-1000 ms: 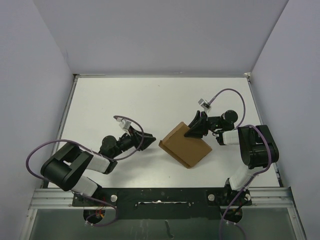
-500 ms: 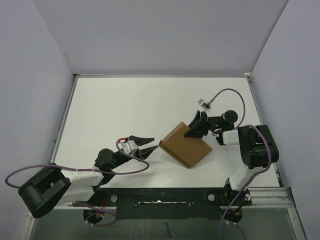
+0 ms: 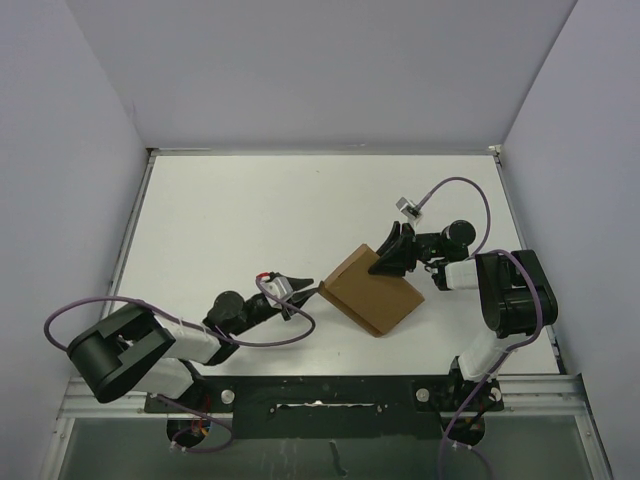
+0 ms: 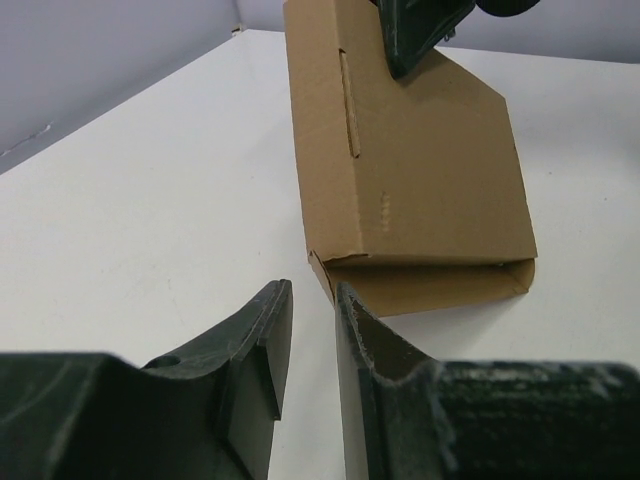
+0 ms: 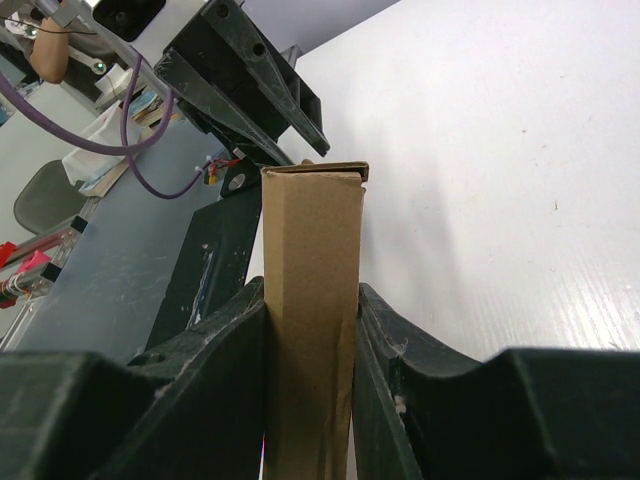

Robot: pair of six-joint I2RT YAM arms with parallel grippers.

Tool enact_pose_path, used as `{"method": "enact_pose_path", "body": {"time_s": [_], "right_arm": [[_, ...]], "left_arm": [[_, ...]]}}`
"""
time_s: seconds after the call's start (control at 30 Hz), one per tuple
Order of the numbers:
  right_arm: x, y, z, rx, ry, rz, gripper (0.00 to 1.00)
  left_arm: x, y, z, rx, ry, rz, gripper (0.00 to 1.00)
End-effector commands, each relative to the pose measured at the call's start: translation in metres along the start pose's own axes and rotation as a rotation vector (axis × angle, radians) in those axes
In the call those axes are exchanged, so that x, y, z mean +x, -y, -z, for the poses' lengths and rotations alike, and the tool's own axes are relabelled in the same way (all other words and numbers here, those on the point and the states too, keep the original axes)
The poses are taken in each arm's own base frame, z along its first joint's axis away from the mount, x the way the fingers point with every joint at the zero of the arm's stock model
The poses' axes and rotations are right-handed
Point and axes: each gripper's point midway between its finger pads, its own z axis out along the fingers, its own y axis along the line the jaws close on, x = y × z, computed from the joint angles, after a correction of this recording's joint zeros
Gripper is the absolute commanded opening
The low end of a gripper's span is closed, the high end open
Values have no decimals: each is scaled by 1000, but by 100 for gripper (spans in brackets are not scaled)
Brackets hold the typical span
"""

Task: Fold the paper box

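The paper box is a thin brown cardboard mailer, held up in the air over the white table. My right gripper is shut on its far right edge; in the right wrist view the box stands squeezed between both fingers. My left gripper points at the box's left corner, its tips just short of it. In the left wrist view the box lies right ahead, and the left gripper is open by a narrow gap with nothing in it. The right gripper's finger shows on the box's far end.
The white table is walled by pale panels at the left, back and right. A black rail with both arm bases runs along the near edge. The left arm's purple cable loops over the near left.
My left arm has swung forward and right, bringing its tips up to the box's left corner, and its jaws have narrowed. The right gripper and the box have not moved.
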Motion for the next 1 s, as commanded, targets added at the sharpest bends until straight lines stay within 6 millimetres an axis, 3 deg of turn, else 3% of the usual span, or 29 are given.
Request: {"method": "enact_pose_path", "body": {"time_s": [0.0,0.17,0.47,0.97], "right_arm": [[-4,-2,1,-25,-27,100,0],[-4,-2,1,-25,-26,99,0],[-4,-2,0,-24,-24,93,0],[-3,-2,-1,-25,-24,89,0]], "left_arm": [[-37,-4,-13,-7,131,-12,22],[-37,-3,-17,-4,128,5,22],[-32,1,-21,22,110,9,6],[-23,0,-21,11,59,36,4]]}}
